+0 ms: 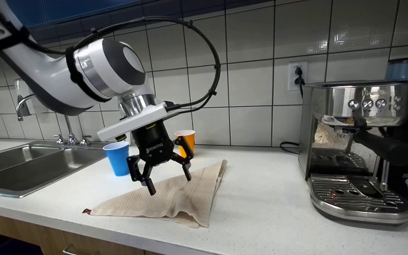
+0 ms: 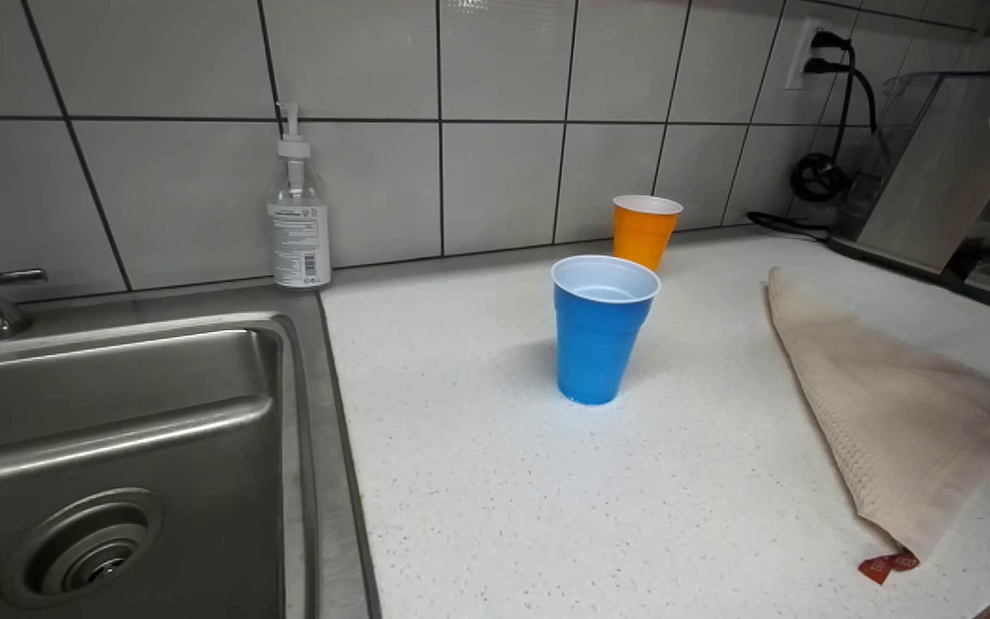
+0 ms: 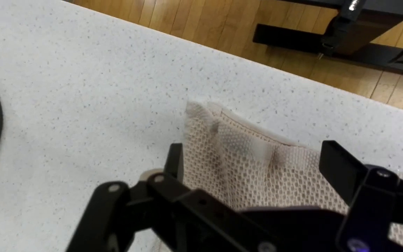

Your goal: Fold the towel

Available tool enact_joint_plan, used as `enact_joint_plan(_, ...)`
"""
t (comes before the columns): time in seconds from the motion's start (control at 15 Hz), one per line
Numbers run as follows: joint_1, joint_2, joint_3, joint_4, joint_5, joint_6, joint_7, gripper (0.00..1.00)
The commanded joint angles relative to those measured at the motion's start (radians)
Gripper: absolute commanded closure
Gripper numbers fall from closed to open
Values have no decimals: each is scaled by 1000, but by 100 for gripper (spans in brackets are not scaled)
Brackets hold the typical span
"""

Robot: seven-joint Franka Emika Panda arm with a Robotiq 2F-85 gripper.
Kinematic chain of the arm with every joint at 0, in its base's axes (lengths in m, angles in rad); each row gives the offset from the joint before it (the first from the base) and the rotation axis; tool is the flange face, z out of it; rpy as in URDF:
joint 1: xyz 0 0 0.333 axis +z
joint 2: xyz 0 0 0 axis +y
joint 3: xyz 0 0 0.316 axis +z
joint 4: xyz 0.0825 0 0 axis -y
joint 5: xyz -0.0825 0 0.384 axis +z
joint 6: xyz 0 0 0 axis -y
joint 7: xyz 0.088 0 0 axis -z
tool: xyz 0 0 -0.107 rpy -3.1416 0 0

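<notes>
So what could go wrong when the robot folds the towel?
The fingers are open over the towel; they might pinch too little and lose it. Its rumpled edge, seen in the wrist view, might make the fold crooked. And if the arm swings toward the sink, it could bump the blue cup.

Beige towel (image 1: pixel 181 198) lies creased (roughly triangular).
</notes>
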Motion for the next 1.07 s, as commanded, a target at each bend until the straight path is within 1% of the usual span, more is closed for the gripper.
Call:
enact_joint_plan(0.0,10,50,24,101,107,-94,6,0)
enact_joint_plan(0.2,16,120,28,191,198,-137,8,0)
enact_joint_plan(0.47,22,242,24,329,305,-146,7,0)
enact_joint_plan(1.0,12,474,18,609,433,-154,19,0)
